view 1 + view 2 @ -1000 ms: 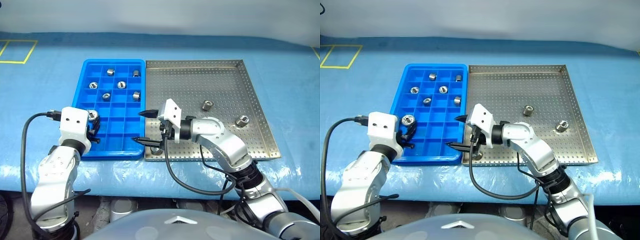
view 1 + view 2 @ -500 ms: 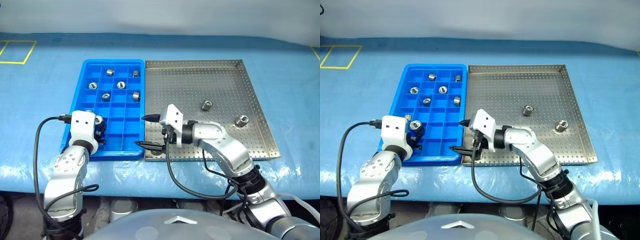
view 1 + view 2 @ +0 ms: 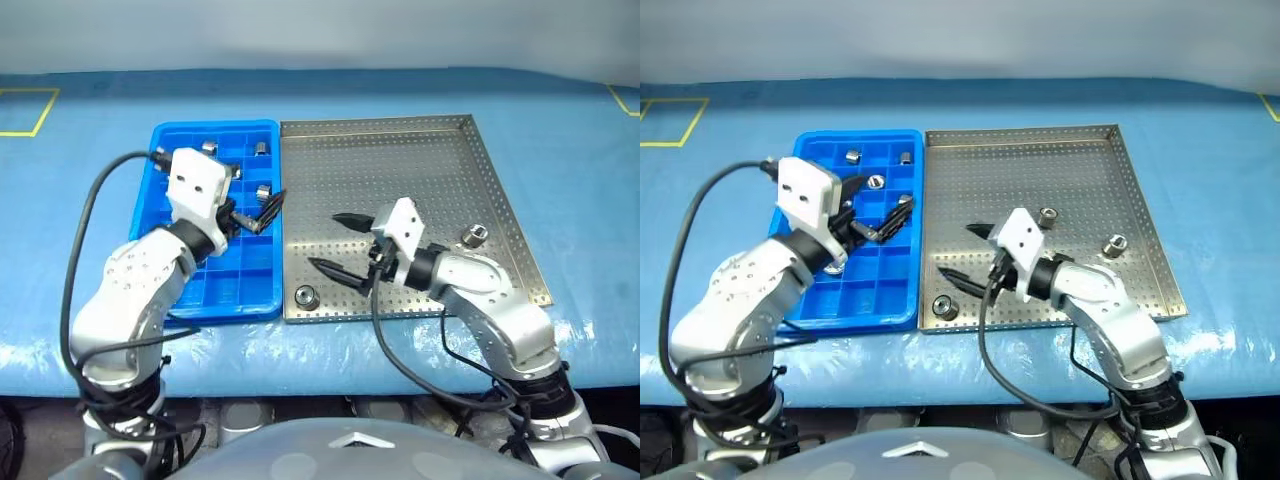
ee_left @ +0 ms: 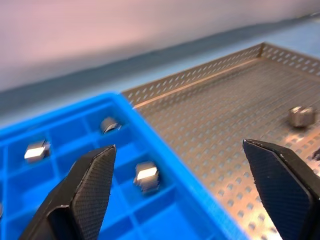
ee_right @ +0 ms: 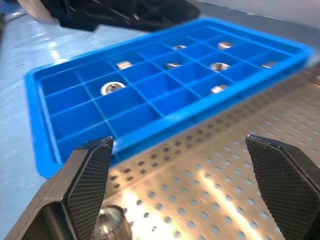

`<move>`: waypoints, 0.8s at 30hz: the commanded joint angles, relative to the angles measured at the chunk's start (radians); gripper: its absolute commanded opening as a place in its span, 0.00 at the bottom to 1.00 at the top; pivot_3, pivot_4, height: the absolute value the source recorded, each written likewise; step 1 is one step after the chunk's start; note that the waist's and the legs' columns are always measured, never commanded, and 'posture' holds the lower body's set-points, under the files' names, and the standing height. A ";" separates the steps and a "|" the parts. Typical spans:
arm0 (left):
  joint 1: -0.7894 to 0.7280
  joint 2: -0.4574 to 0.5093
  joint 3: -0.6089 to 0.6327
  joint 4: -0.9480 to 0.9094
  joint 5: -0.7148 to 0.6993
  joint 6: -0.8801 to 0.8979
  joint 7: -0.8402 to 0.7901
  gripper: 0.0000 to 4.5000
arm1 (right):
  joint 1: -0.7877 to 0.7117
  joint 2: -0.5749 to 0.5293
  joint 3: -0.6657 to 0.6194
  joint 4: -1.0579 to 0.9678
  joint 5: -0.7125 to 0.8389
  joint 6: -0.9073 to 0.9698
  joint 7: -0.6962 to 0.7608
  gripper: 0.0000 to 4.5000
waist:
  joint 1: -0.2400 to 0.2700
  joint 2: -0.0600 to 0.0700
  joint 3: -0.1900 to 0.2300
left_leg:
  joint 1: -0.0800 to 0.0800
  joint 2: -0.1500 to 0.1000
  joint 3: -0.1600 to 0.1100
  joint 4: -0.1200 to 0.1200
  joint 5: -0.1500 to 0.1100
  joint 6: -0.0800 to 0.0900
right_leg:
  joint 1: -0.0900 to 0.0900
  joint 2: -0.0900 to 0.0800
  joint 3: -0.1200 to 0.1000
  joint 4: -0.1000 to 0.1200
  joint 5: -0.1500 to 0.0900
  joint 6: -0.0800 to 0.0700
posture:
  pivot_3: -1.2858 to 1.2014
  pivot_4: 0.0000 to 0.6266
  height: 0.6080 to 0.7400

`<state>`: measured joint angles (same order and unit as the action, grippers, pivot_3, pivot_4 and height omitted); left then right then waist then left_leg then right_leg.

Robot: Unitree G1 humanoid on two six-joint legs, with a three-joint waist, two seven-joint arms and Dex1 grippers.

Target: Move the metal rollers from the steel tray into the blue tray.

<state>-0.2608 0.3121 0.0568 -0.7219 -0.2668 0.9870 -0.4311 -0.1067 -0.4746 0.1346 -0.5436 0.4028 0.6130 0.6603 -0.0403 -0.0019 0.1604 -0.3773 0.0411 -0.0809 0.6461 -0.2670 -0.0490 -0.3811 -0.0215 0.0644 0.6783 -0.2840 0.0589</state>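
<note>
Three small shiny metal rollers sat waiting on the perforated steel tray, others already slotted in the blue compartment tray, while left gripper and right gripper hovered, fingers spread, empty.

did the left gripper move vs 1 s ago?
Yes. The left gripper has gone from the blue tray's near-left corner to above its far-right cells, beside the steel tray. It is open now and holds no roller.
</note>
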 commanded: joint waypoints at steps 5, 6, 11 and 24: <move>-0.188 0.015 -0.232 0.331 0.044 -0.206 -0.101 0.99 | 0.135 -0.091 -0.191 -0.074 -0.009 0.028 -0.084 1.00 | -0.020 0.000 0.000 | 0.000 -0.001 0.000 0.000 0.000 0.001 | 0.000 0.000 0.001 0.000 0.000 0.000 | 0.47 0.24 1.00; -0.201 0.012 -0.248 0.364 0.048 -0.231 -0.111 0.99 | 0.145 -0.092 -0.199 -0.072 -0.012 0.026 -0.092 1.00 | -0.027 0.000 0.000 | 0.000 -0.001 0.000 0.000 0.000 0.001 | 0.000 0.000 0.001 -0.001 0.000 0.000 | 0.47 0.24 1.00; -0.310 -0.065 -0.366 0.615 0.089 -0.426 -0.190 0.99 | 0.235 -0.052 -0.227 -0.038 -0.028 -0.026 -0.127 1.00 | -0.045 0.000 0.000 | 0.000 -0.001 0.001 0.000 -0.001 0.001 | 0.000 0.000 0.002 -0.001 0.000 0.000 | 0.45 0.24 1.00; -0.402 -0.189 -0.556 1.055 0.240 -0.801 -0.362 0.99 | 0.385 0.013 -0.282 -0.091 -0.008 -0.066 -0.179 1.00 | -0.109 0.001 0.000 | 0.000 -0.001 0.003 0.000 -0.001 0.002 | -0.001 0.000 0.005 -0.001 0.000 0.001 | 0.41 0.24 1.00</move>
<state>-0.6463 0.1341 -0.4815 0.3185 -0.0527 0.2377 -0.7811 0.2728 -0.4639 -0.1186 -0.5865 0.3745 0.5675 0.4806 -0.1493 -0.0012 0.1602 -0.3777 0.0395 -0.0778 0.6465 -0.2683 -0.0465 -0.3818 -0.0213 0.0691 0.6772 -0.2846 0.0604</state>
